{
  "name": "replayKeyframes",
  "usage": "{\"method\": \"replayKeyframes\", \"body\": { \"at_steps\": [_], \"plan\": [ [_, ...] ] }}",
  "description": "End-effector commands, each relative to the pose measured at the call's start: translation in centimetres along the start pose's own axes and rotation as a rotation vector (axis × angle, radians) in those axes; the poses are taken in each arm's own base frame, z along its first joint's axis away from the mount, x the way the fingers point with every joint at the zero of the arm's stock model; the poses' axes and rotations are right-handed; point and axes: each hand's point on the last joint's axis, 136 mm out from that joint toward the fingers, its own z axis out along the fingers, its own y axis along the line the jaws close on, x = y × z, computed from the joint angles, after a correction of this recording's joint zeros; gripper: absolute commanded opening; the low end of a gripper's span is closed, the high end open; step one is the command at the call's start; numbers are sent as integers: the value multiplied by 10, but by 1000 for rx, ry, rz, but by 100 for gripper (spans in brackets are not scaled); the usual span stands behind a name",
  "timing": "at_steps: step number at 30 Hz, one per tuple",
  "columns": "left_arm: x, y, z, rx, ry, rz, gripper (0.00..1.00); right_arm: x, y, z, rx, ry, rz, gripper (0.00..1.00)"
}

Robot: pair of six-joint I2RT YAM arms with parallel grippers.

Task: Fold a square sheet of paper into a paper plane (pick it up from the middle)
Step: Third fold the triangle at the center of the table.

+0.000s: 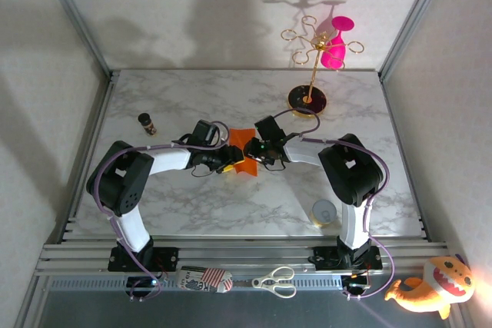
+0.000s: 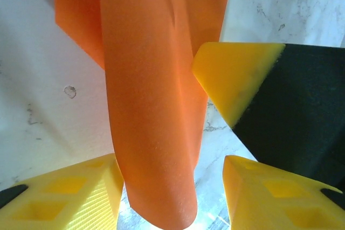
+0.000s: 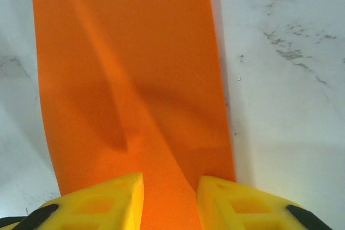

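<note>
The square sheet of paper (image 1: 243,142) is bright orange and lies bent at the table's middle, between my two grippers. In the left wrist view it rises as a rounded fold (image 2: 153,133) between the yellow fingers. The left gripper (image 2: 170,189) stands open: the fold rests against the left finger (image 2: 70,197), with a gap to the right finger (image 2: 269,192). A fingertip of the right gripper (image 2: 232,79) touches the fold's far side. In the right wrist view the paper (image 3: 129,79) fills the gap between the fingers, and the right gripper (image 3: 170,197) is part open over it. The paper plane is out of view.
A gold stand (image 1: 307,99) with a pink glass (image 1: 334,48) is at the back right. A small dark bottle (image 1: 147,123) stands at the left and a round white tub (image 1: 325,213) near the right arm's base. Scissors (image 1: 275,282) and a plush toy (image 1: 434,286) lie off the table's front.
</note>
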Motion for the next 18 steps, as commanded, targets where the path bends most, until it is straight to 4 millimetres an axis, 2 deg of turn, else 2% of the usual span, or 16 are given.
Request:
{"method": "replayKeyframes", "body": {
  "at_steps": [1,18],
  "plan": [
    [-7,-16,-10,83,-19,5,50,34,-53,18,155,101,48,35],
    [-27,-5,-7,115,-59,-24,43,31,-56,16,164,94,56,35]
  ]
}}
